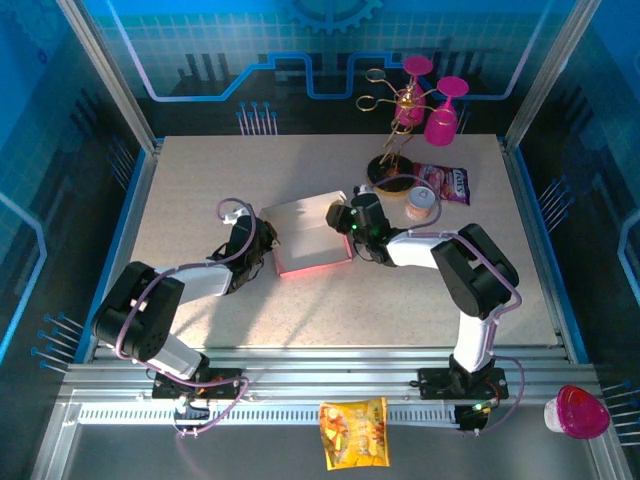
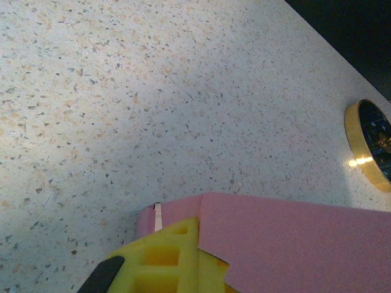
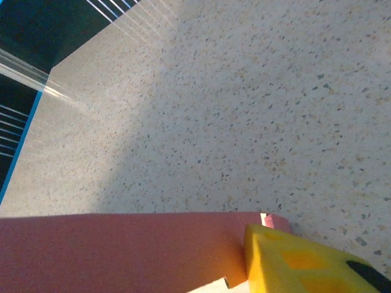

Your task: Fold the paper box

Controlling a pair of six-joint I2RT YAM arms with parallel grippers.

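The paper box (image 1: 305, 240) sits mid-table as a shallow pink rectangle, paler on top, with its near wall glowing red. My left gripper (image 1: 262, 245) is at its left end. In the left wrist view a yellow finger (image 2: 162, 259) presses against a pink wall (image 2: 293, 244), which overlaps it; the jaws are shut on that wall. My right gripper (image 1: 345, 218) is at the box's right end. The right wrist view shows one yellow finger (image 3: 299, 259) outside the corner of a pink wall (image 3: 122, 250). Its other finger is hidden.
Behind the box on the right stand a gold rack (image 1: 395, 120) with magenta goblets (image 1: 442, 115), a purple snack bag (image 1: 447, 183) and a small tin (image 1: 422, 202). The rack's gold base rim (image 2: 366, 146) lies close by. A yellow snack bag (image 1: 353, 432) rests on the front rail.
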